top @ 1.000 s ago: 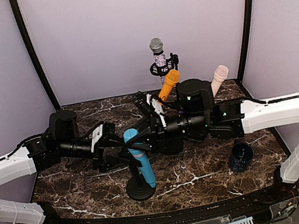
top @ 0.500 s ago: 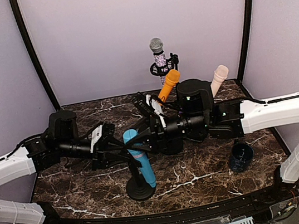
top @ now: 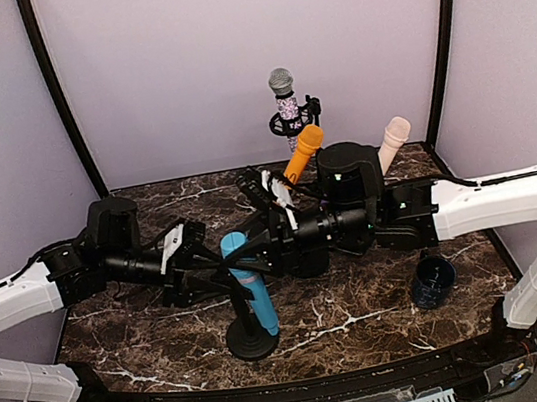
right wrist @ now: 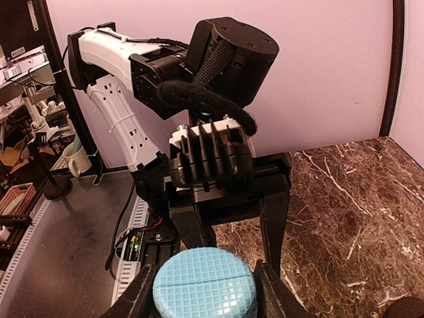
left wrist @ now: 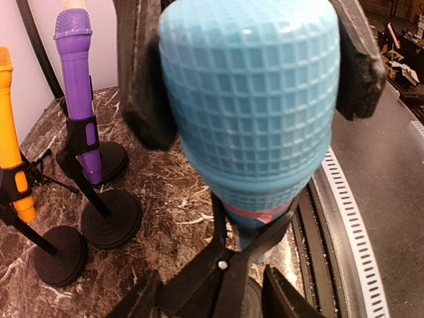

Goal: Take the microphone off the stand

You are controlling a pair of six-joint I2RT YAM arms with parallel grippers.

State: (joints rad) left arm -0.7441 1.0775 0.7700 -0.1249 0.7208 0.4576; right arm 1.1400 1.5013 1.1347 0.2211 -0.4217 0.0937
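We find the blue microphone [top: 251,286] sitting in the clip [left wrist: 281,228] of its stand [top: 251,343], toward the near middle of the table [top: 366,313], with its long axis tilted: head up and away, tail down toward the near edge. Both arms meet at its head, the left claw [left wrist: 252,86] reaching in from the left and the right claw [right wrist: 205,295] from the right, facing one another across it. The left claw's dark pads [left wrist: 147,86] lie against both flanks of the head with no gap showing, but we do not read it as pinching the microphone. The right claw's fingers [right wrist: 273,291] flank the same head at the lower edge of its view; whether they press or merely straddle we cannot tell. Neither arm is the nearer. We judge the pull must run along that tilted axis, up out of the clip, lest the stand tip
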